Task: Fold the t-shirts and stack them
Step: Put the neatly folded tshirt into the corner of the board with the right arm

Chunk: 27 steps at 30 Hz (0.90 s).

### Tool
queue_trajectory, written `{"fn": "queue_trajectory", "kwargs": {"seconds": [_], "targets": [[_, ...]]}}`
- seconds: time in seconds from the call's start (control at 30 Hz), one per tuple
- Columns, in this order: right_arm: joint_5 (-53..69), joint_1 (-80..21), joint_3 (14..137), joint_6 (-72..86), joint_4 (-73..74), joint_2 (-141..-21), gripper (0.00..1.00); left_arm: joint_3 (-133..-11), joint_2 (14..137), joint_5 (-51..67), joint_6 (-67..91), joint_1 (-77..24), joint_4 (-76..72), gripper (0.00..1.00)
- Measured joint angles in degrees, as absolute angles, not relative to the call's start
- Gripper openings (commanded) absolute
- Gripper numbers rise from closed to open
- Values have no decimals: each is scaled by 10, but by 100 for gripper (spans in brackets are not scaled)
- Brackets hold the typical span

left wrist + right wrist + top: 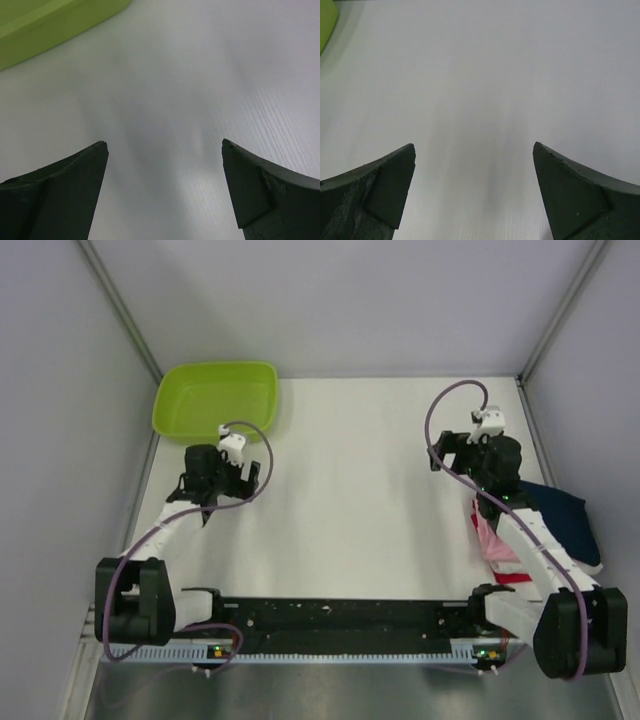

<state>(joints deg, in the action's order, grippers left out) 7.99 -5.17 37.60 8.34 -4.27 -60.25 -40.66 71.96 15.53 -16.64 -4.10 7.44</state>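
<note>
The left gripper (pixel 164 146) stands wide open over the table (pixel 360 510) and holds nothing. The tub (pixel 215 395) lies just beyond it, in the far left corner. The right gripper (pixel 474 146) is also wide open and empty, above the right side of the table.

The t-shirts (pixel 575 535) lie at the table's right edge, beside and partly under the right arm (pixel 535 550). The navy shirt (pixel 555 502) lies folded toward the wall, the pink shirt (pixel 488 540) lies on the arm's other side, and a red strip (pixel 513 578) shows nearer the base. A bit of white at the navy shirt's near edge is maybe another shirt — the arm hides too much to tell. Both grippers are apart from the cloth.
</note>
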Motion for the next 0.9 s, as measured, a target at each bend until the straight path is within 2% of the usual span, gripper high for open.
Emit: {"fn": "queue_trajectory", "kwargs": {"seconds": [0.17, 0.33, 0.57, 0.9], "targets": [[43, -55, 338, 49, -139, -626, 99, -319, 696, 91, -86, -26, -85, 99], [20, -55, 291, 10, -211, -656, 99, -293, 703, 79, -53, -26, -169, 99], [11, -56, 235, -24, -278, -676, 99, -287, 737, 78, -39, -26, -221, 99], [5, -56, 225, -43, -322, -695, 99, -275, 742, 79, -39, -26, -248, 99]]}}
